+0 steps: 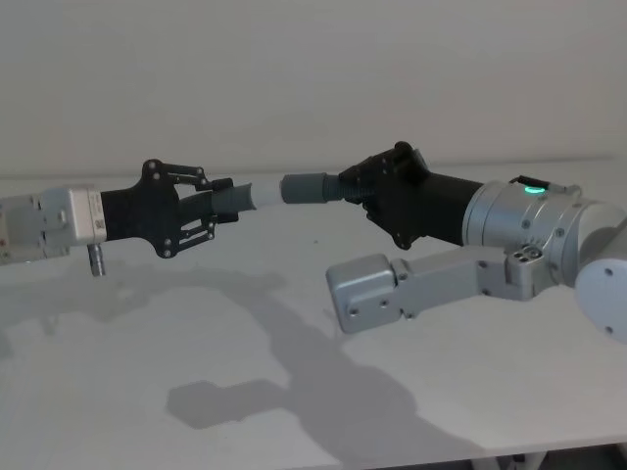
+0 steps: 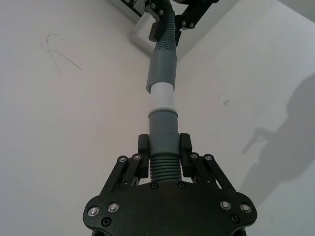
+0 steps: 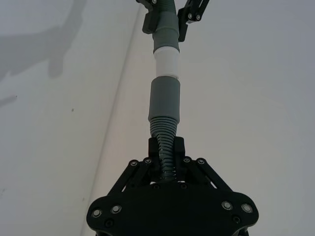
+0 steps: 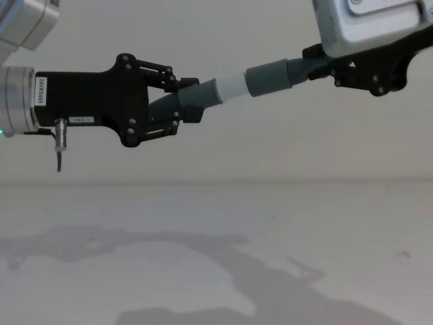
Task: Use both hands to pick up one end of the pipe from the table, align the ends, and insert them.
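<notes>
Head view: my left gripper (image 1: 223, 201) is clamped on the white-tipped piece (image 1: 235, 199), my right gripper (image 1: 351, 186) on the collared piece (image 1: 328, 186). Both are aloft over the far edge of the tabletop (image 1: 196, 323), with the tip (image 1: 266, 191) at the mouth of the collar (image 1: 302, 188). They look slightly out of line to me, so pushing could jam the tip or twist a piece in its grip.

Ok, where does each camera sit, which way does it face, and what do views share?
Head: high, facing down at the table; left gripper, right gripper reach in.
Chest: low, facing across the table; grippers side-on.
Left wrist: along its fingers and the white-tipped piece.
Right wrist: along its fingers and the collared piece.
All share: the pieces' ends meeting midair.
</notes>
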